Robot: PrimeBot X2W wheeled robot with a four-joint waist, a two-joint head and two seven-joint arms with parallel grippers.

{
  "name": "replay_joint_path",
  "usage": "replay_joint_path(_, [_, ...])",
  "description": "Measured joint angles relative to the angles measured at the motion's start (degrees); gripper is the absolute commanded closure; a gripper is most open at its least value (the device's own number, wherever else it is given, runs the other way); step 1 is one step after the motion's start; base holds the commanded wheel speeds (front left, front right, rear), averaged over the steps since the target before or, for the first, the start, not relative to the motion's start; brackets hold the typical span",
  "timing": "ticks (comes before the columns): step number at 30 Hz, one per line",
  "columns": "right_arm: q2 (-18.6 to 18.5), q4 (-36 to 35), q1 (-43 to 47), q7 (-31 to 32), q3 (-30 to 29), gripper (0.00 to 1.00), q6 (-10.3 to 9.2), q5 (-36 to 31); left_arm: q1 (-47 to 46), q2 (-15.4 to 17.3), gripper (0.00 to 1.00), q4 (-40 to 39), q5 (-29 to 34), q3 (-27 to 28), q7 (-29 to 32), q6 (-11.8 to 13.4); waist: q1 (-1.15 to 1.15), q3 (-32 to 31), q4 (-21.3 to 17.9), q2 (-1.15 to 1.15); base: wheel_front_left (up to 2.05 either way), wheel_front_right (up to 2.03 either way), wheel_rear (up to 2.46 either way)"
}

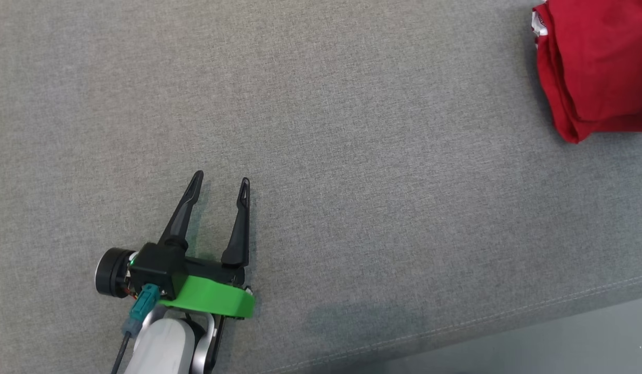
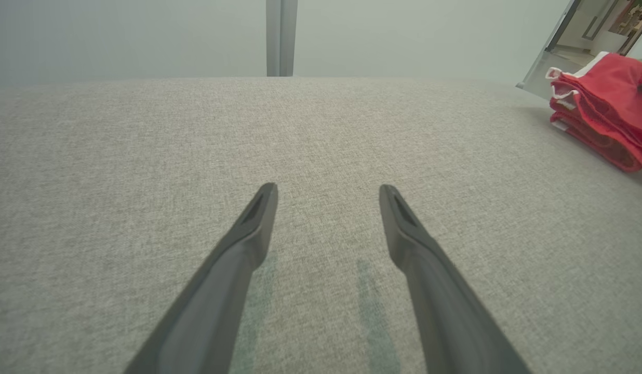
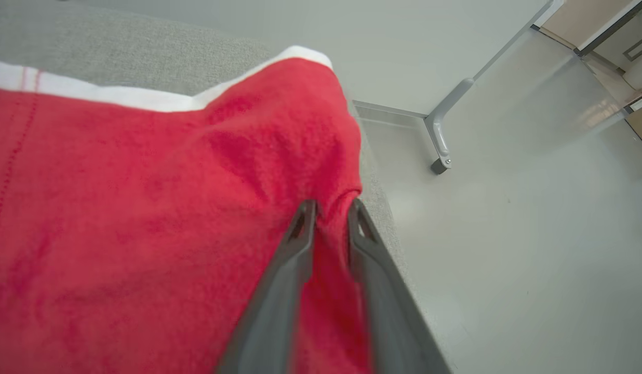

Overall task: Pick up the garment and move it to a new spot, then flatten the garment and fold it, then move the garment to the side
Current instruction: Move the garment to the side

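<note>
The red garment (image 1: 596, 67) lies folded in a thick stack at the far right of the grey cushion (image 1: 352, 130), white trim showing at its edge. It also shows at the right edge of the left wrist view, garment (image 2: 606, 104). In the right wrist view my right gripper (image 3: 331, 208) has its fingers close together, pinching a fold of the garment (image 3: 144, 208) near the cushion's corner. My left gripper (image 1: 221, 179) rests low over bare cushion at the lower left, far from the cloth. It stands open with nothing between its fingers, as the left gripper (image 2: 327, 189) in its own view confirms.
The cushion's seamed front edge (image 1: 456, 327) runs along the lower right, with pale floor (image 1: 560, 348) beyond it. A metal frame leg (image 3: 440, 135) stands on the floor past the cushion's corner. A grey post (image 2: 281, 36) rises behind the cushion's far edge.
</note>
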Motion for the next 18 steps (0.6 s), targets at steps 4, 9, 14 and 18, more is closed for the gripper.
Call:
replay_joint_path(4, [0.16,0.89,-0.53,-2.22,-1.56,0.00,-0.01,-2.44,0.02,0.04,0.00,-0.05,0.00,-0.21,0.07,0.34,0.00,-0.24,-0.10,0.00,0.00,0.00,0.00])
replay_joint_path(9, [2.14,0.71,-0.42,-3.05,-3.45,0.00,-0.01,-4.12,0.05,-0.03,0.00,0.58,-0.27,-0.36,0.05,0.40,0.00,-1.30,-0.36,0.00,0.00,0.00,0.00])
replay_joint_path(14, [2.97,-7.11,2.57,-3.25,-7.01,0.00,-0.01,-4.89,0.07,-0.60,0.00,2.08,-1.60,-0.33,-0.20,0.44,0.00,-3.39,-0.37,0.00,0.00,0.00,0.00])
replay_joint_path(18, [3.37,-12.10,7.00,-3.25,-9.33,0.00,-0.01,-5.06,0.02,-1.07,0.00,3.80,-2.36,-0.02,-0.49,0.55,0.00,-5.16,-0.20,0.00,0.00,0.00,0.00])
